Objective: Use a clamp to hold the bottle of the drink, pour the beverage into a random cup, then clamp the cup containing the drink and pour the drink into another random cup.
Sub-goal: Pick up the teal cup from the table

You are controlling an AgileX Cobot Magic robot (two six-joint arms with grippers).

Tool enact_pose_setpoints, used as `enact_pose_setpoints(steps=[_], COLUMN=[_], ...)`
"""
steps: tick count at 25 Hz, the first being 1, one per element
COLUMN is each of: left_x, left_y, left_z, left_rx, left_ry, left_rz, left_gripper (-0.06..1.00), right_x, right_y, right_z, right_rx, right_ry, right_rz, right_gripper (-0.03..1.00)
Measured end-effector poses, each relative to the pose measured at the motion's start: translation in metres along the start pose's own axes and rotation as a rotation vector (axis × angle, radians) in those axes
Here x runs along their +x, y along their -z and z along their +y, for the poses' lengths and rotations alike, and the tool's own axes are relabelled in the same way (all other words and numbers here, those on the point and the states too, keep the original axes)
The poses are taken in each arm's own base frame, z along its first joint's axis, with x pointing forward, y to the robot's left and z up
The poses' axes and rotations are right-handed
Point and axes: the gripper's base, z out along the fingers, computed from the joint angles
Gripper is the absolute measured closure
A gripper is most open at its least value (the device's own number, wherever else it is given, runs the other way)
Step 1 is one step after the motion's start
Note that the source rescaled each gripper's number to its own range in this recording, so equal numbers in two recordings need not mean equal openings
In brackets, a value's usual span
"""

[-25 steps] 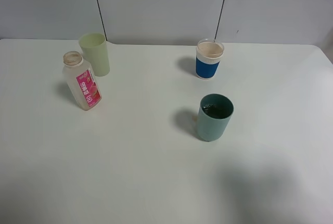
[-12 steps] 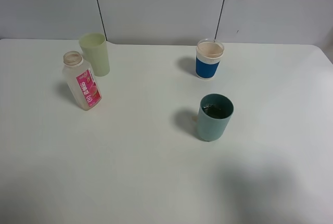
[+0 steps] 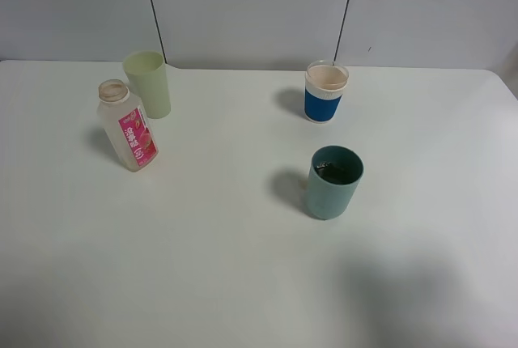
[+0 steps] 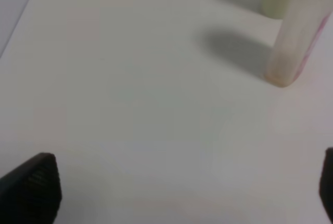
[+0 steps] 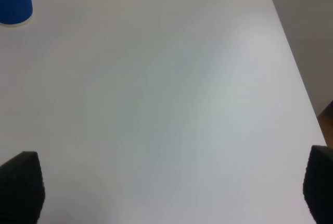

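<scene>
Both arms were parked back from the work. The left gripper [image 4: 179,193] had its jaws spread wide on nothing, and the right gripper [image 5: 170,187] was the same, with only the dark ribbed fingertips showing at the frame edges. The bottle [image 3: 128,133] stood well ahead of the left gripper, off its centreline. It was translucent plastic with squarish shoulders, a wide round neck and a pink label. It looked drained, so it was probably set down out of the way after the first pour. A pale yellow-green cup [image 3: 148,85] stood just behind it, near but not touching. The teal cup [image 3: 333,186], a plain straight-sided plastic tumbler, showed dark drink [image 3: 333,171] low inside. It appeared in neither wrist view, so where it sat relative to either gripper couldn't be told. The blue-banded cup [image 3: 326,93], short with a pale rim, stood well ahead of the right gripper and off to one side. It looked empty, so it was the likely target. The table [image 3: 227,267] was smooth matte white. The likely next step was a side grip on the teal cup, whose smooth wall carried some slip risk.
</scene>
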Motion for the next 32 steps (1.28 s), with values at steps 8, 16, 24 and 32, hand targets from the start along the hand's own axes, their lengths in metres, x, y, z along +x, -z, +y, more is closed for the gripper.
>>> enact_pose_setpoints(steps=[8,16,24,32], left_x=[0.0,0.0,0.0,0.0], left_y=[0.0,0.0,0.0,0.0], left_z=[0.0,0.0,0.0,0.0], left_rx=[0.0,0.0,0.0,0.0], left_ry=[0.0,0.0,0.0,0.0], left_rz=[0.0,0.0,0.0,0.0], left_gripper=[-0.06,-0.06,-0.06,-0.06], right_x=[0.0,0.0,0.0,0.0], right_y=[0.0,0.0,0.0,0.0], right_z=[0.0,0.0,0.0,0.0], right_rx=[0.0,0.0,0.0,0.0], right_ry=[0.0,0.0,0.0,0.0], right_rz=[0.0,0.0,0.0,0.0], right_gripper=[-0.03,-0.03,-0.03,-0.03])
